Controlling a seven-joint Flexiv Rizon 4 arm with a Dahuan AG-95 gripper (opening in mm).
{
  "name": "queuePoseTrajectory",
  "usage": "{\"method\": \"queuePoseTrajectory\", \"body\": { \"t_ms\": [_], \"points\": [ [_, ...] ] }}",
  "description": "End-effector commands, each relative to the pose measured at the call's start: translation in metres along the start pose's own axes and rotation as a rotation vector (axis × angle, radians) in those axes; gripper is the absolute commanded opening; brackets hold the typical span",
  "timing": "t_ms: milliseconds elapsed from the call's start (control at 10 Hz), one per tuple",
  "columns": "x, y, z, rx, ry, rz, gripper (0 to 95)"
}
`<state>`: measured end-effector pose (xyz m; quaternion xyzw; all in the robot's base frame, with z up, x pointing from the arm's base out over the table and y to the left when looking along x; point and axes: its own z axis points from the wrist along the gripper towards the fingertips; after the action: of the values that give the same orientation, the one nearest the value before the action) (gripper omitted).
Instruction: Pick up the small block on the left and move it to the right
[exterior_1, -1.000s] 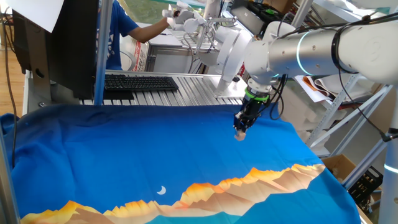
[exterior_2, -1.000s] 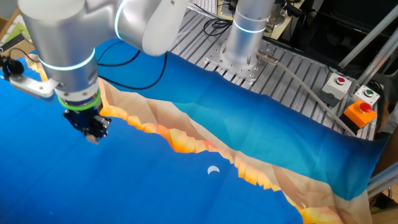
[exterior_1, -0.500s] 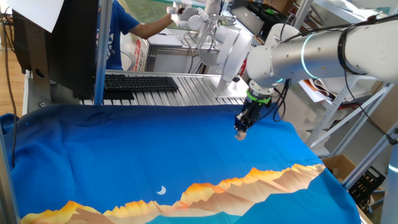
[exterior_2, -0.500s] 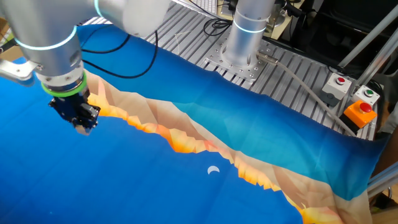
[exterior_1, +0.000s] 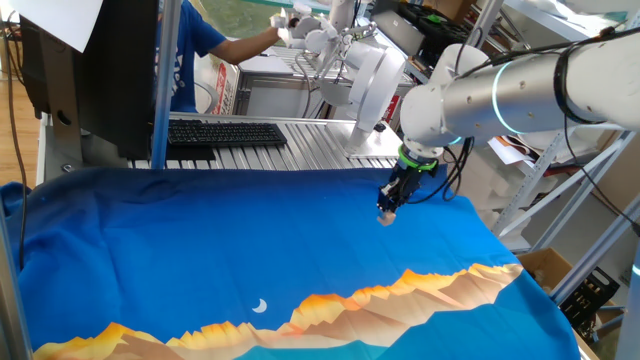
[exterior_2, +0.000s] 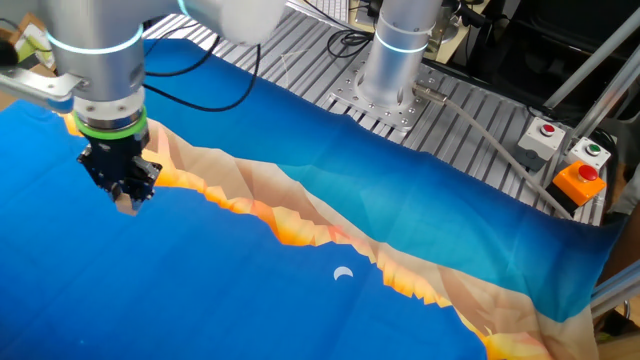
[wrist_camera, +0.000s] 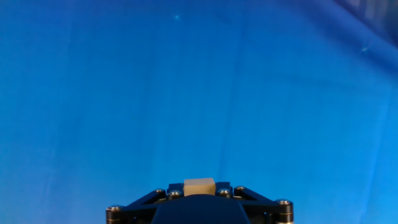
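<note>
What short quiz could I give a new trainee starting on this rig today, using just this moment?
1. True or false: the small block lies loose on the blue cloth.
2. What is the gripper shut on?
3. The white crescent print is: A) under the gripper, B) well away from it, C) covered by the arm.

Key: 1. False, it is held above the cloth. 2. The small block. 3. B.

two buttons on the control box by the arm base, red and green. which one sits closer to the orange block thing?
The green button. It sits just above the orange block, nearly touching it in the other fixed view; the red button is further off to the left.
</note>
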<state>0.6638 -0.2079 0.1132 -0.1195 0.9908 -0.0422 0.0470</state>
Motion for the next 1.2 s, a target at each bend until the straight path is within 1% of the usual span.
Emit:
{"method": "queuePoseTrajectory", "body": {
  "t_ms": [100,200,300,400,500,600,800,900,1000,1100,1200],
  "points": [
    [-0.001,0.004,0.002,-0.048,0.050,0.006,0.0],
    [0.000,0.008,0.004,-0.051,0.046,0.018,0.0],
    [0.000,0.014,0.005,-0.059,0.042,0.027,0.0],
    [0.001,0.023,0.006,-0.066,0.039,0.040,0.0],
    [0.003,0.037,0.005,-0.066,0.038,0.056,0.0],
    [0.005,0.050,0.000,-0.067,0.044,0.068,0.0],
    [0.009,0.074,-0.010,-0.065,0.056,0.102,0.0],
    [0.012,0.083,-0.012,-0.058,0.057,0.118,0.0],
    [0.017,0.096,-0.015,-0.055,0.061,0.138,0.0],
    [0.021,0.104,-0.015,-0.054,0.060,0.148,0.0],
    [0.028,0.114,-0.014,-0.057,0.057,0.165,0.0]
  ]
}}
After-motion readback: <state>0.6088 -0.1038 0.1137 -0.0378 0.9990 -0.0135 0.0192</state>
